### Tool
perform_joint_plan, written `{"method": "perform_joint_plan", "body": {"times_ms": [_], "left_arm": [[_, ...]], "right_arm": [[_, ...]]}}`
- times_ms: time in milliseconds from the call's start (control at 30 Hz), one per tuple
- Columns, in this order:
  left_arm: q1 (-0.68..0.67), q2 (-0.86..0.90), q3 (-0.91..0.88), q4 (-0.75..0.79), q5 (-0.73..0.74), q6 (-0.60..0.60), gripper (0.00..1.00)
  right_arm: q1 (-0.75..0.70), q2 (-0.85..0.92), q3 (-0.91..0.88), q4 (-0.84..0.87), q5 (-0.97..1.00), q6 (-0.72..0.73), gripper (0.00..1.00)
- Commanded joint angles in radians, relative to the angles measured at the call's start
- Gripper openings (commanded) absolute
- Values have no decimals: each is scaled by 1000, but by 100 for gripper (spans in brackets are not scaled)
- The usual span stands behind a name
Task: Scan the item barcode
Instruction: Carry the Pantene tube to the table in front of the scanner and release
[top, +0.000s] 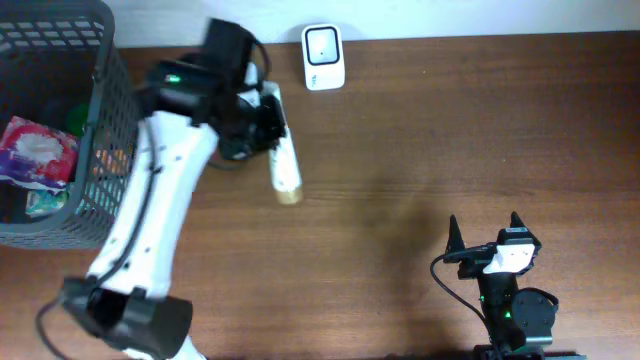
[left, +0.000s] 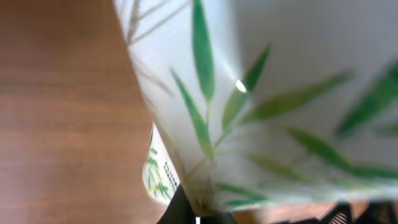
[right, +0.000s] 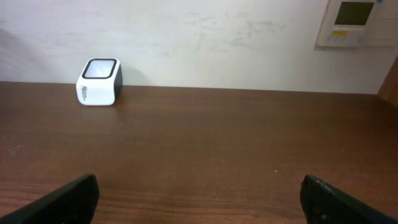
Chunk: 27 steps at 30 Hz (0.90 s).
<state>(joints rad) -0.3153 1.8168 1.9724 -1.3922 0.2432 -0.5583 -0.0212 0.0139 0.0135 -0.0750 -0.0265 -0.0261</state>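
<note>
Near the scanner (top: 323, 57), white tube (top: 284, 168) with green leaves, tan cap (top: 290, 196).

A brown wooden table (top: 450, 130) is carrying everything here but the held tube. A small white scanner (top: 323, 57) with a dark top is sitting on it, close to the back edge and a little left of the middle. A gray basket (top: 60, 35) with holes in its walls is standing at the back left corner, and its side is running along the left edge. The scanner and the basket are sitting well apart. The wood is showing long lines running from left to right.
</note>
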Motion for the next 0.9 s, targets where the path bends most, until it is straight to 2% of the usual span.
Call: {"method": "perform_joint_plan", "body": {"times_ms": [0, 100, 133, 233, 267, 300, 367, 433, 500, 533, 567, 600, 667, 700, 733, 867], "left_arm": [[-64, 37, -185, 202, -6, -63, 0], [-114, 110, -245, 384, -58, -63, 0], [-128, 143, -245, 422, -122, -63, 0], [-151, 245, -245, 488, -128, -62, 0], [-153, 258, -245, 497, -129, -58, 5], [-153, 259, -245, 524, -129, -38, 16], [-150, 259, -220, 599, -129, 38, 47], [-127, 257, -140, 563, -124, 38, 47], [-77, 245, 32, 420, -124, 41, 48], [-51, 240, 134, 315, -107, 89, 46], [-40, 240, 188, 245, -61, 220, 52], [-42, 240, 194, 179, -48, 330, 76], [-83, 259, 115, 105, -49, 454, 89], [-108, 278, 71, 124, -50, 476, 90], [-162, 338, 15, 164, -66, 481, 97], [-251, 498, 1, 203, -95, 481, 98]], "right_arm": [[9, -8, -8, -3, 2, 11, 98], [9, -8, -8, -3, 2, 11, 99], [9, -8, -8, -3, 2, 11, 98], [9, -8, -8, -3, 2, 11, 98], [9, -8, -8, -3, 2, 11, 98], [9, -8, -8, -3, 2, 11, 98], [9, -8, -8, -3, 2, 11, 98], [9, -8, -8, -3, 2, 11, 98], [9, -8, -8, -3, 2, 11, 98], [9, -8, -8, -3, 2, 11, 98], [9, -8, -8, -3, 2, 11, 98], [9, -8, -8, -3, 2, 11, 99], [9, -8, -8, -3, 2, 11, 98], [9, -8, -8, -3, 2, 11, 98], [9, -8, -8, -3, 2, 11, 99], [9, -8, -8, -3, 2, 11, 99]]}}
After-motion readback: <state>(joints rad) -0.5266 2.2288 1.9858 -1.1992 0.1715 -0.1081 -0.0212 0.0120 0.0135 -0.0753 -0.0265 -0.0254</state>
